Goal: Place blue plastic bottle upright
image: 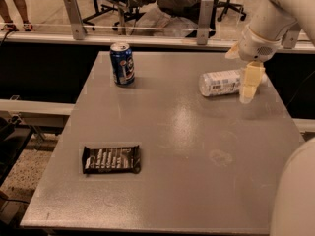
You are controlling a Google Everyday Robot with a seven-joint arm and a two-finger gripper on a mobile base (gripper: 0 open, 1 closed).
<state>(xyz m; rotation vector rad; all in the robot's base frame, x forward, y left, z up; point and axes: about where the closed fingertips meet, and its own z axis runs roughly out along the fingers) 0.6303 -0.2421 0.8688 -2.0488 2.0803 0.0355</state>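
The blue plastic bottle (pixel 222 83) lies on its side at the far right of the grey table (pixel 187 146). It is clear with a white-and-blue label. Its far end is hidden behind the gripper. My gripper (pixel 249 90) hangs from the white arm at the upper right. Its cream fingers (pixel 251 80) point down in front of the bottle's right end, just above the table. It holds nothing that I can see.
A dark blue soda can (pixel 122 64) stands upright at the far left. A dark wrapped snack bar (pixel 111 159) lies near the front left. A glass barrier with metal posts (pixel 205 14) runs behind the table. A white robot part (pixel 295 195) fills the lower right corner.
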